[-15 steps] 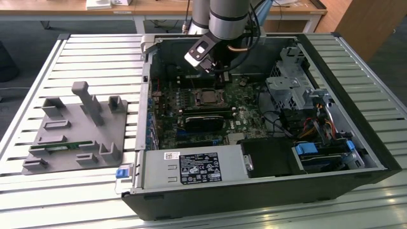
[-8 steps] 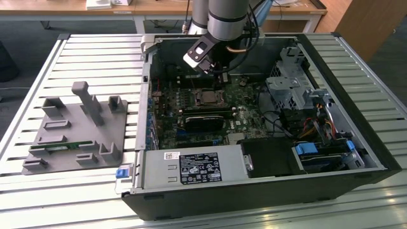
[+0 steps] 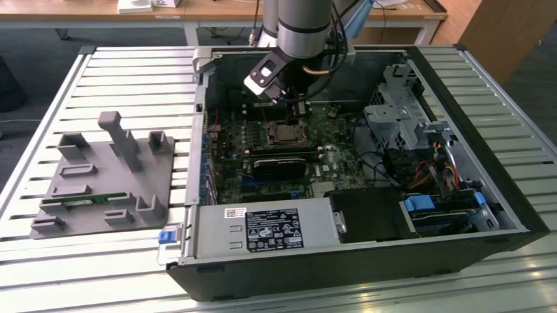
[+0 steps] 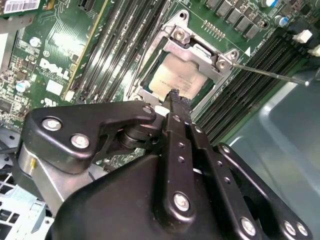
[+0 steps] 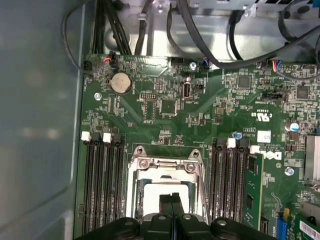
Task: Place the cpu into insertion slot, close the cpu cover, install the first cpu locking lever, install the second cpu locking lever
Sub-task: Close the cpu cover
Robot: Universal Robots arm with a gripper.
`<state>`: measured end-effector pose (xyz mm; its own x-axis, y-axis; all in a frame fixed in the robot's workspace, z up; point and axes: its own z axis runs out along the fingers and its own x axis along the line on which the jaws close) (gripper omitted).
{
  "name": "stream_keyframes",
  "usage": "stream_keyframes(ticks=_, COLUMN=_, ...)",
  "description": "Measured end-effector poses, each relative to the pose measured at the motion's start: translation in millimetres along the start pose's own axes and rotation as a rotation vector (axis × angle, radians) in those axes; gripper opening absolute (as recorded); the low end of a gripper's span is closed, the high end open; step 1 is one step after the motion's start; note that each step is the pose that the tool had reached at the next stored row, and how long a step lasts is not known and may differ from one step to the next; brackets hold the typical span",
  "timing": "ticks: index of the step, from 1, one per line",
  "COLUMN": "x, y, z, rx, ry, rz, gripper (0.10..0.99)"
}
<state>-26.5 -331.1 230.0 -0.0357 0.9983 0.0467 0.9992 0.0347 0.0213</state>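
Silvery cpu [image 4: 172, 75] flat on motherboard [image 4: 55, 65], thin cpu cover [image 4: 200, 52] apparently down over it.

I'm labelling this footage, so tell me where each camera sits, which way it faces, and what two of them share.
Exterior view: outside and above the open computer case, looking down inside; the arm and hand show.
First wrist view: on the arm, facing the motherboard; shut fingertips show.
Second wrist view: on the arm, looking obliquely past the hand's linkage.
Shared: both wrist views show the cpu framed by the cpu cover.
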Motion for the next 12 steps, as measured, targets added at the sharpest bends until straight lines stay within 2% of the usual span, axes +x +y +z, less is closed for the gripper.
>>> stream_keyframes(ticks=4, x=-0.3, y=-0.5, z=6.3, rx=0.004, ry=0.0003, rz=0.000, gripper=0.106)
stream_keyframes(ticks=7, x=-0.4, y=-0.5, z=7.9, rx=0.004, ry=0.0000, rz=0.000, gripper=0.106)
stream_keyframes(ticks=8, x=0.1, y=-14.7, z=9.2, rx=0.004, ry=-0.0051, rz=0.000, gripper=0.106)
stream_keyframes(ticks=12, x=0.1, y=-15.3, z=10.1, rx=0.004, ry=-0.0049, rz=0.000, gripper=0.106)
